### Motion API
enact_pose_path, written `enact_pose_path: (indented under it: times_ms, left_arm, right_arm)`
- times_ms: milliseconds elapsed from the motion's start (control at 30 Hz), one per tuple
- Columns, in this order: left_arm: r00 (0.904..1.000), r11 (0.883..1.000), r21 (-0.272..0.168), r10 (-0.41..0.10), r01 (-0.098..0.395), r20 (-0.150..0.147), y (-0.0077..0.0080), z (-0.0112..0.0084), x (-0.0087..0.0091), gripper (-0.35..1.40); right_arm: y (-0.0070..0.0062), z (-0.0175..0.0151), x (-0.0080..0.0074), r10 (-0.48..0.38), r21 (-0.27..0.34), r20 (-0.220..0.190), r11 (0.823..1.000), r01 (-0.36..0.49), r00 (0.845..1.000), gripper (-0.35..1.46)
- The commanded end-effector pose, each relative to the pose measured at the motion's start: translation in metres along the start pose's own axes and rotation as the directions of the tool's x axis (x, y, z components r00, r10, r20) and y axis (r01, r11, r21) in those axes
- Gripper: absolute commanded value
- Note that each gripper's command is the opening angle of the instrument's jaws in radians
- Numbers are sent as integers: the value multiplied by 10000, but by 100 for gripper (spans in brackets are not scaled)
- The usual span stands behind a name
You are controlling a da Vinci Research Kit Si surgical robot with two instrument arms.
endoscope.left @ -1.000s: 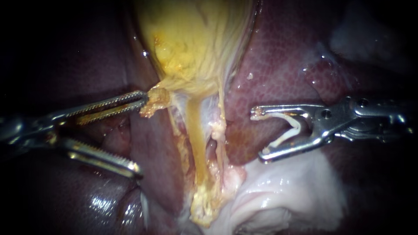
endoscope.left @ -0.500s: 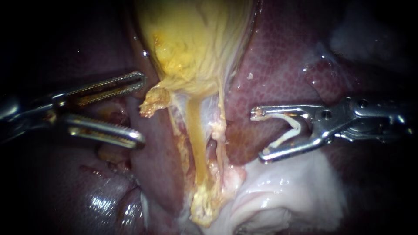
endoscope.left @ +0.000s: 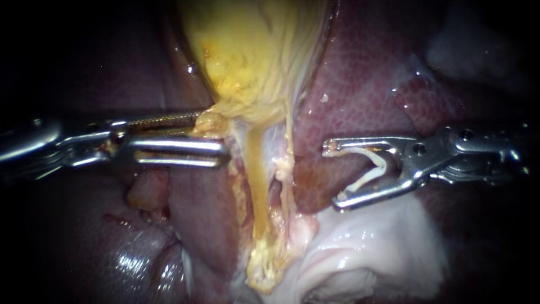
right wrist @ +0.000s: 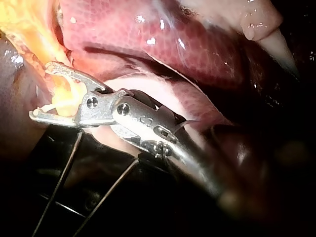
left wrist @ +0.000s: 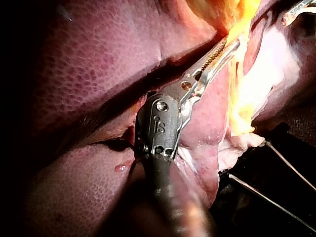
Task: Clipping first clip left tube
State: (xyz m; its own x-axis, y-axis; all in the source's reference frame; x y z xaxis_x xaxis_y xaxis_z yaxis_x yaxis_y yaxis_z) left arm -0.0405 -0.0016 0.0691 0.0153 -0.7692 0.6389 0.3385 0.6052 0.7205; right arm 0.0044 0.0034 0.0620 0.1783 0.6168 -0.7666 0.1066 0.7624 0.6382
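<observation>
– At centre of the endoscope view, where's the left tube (endoscope.left: 254, 180)?
– Yellowish strand. It runs straight down from the neck of the gallbladder (endoscope.left: 253, 56) to ragged yellow tissue low in the view. A thinner pale strand runs just to its right.
– Clip?
– White clip (endoscope.left: 365, 179), V-shaped with its legs spread, loaded in the right instrument (endoscope.left: 336, 174). The claw is wide apart with one clip leg against each half, so it has hold of the clip. It sits right of both strands, apart from them, over the liver (endoscope.left: 365, 84).
– Right wrist view agrees?
– Yes. The right instrument (right wrist: 42, 91) has its claw spread with the pale clip inside, tips pointing at the yellow tissue and short of it.
– Left instrument?
– The left instrument (endoscope.left: 214, 135) comes in level from the left. Its claw is nearly together, with a thin dark gap along its length. The tips are on a yellow flap (endoscope.left: 209, 125) at the gallbladder neck, just left of the left tube's top end. Reads as pinching that flap. In the left wrist view, both halves of the left instrument (left wrist: 232, 47) converge at the yellow tissue.
– Surroundings?
– Dark red liver on both sides, with wet glints lower left. White tissue (endoscope.left: 360, 247) lies under the right instrument, beside the tube's lower end.
</observation>
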Motion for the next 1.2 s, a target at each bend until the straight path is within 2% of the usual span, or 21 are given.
enact_pose_path:
  times_ms: [33, 267, 367, 500, 633, 733, 1067, 1200]
  left_arm:
    - [10000, 10000, 24, -35, 35, 7, 0, -3, -2, -35]
    - [9995, 9998, -49, -172, 171, -252, -1, -9, -7, -35]
    - [9995, 9998, -67, -179, 177, -250, -1, -12, -8, -35]
    - [9993, 9995, -156, -285, 281, -248, -4, -26, -27, -35]
    - [9988, 9986, -237, -480, 477, -128, -8, -44, -48, -35]
    - [9989, 9986, -259, -472, 470, -47, -11, -53, -54, -35]
    - [9990, 9985, -294, -453, 452, -41, -14, -60, -51, -35]
    - [9990, 9985, -319, -448, 446, -34, -17, -60, -50, -35]
  right_arm:
    - [0, 0, 0, 2, 0, -1, 10000, -2, 10000, 60]
    - [1, 1, -1, -4, -7, 0, 10000, 4, 10000, 60]
    - [1, 3, -4, -27, 51, 1, 10000, 27, 10000, 60]
    - [1, 11, -14, -99, 114, -6, 9999, 99, 10000, 60]
    - [3, 31, -31, -130, 255, -70, 9996, 132, 9999, 60]
    - [6, 48, -48, -114, 347, -134, 9993, 118, 9998, 60]
    - [21, 101, -112, 215, 541, 332, 9983, -232, 9992, 60]
    - [30, 113, -132, 349, 577, 481, 9976, -377, 9982, 60]
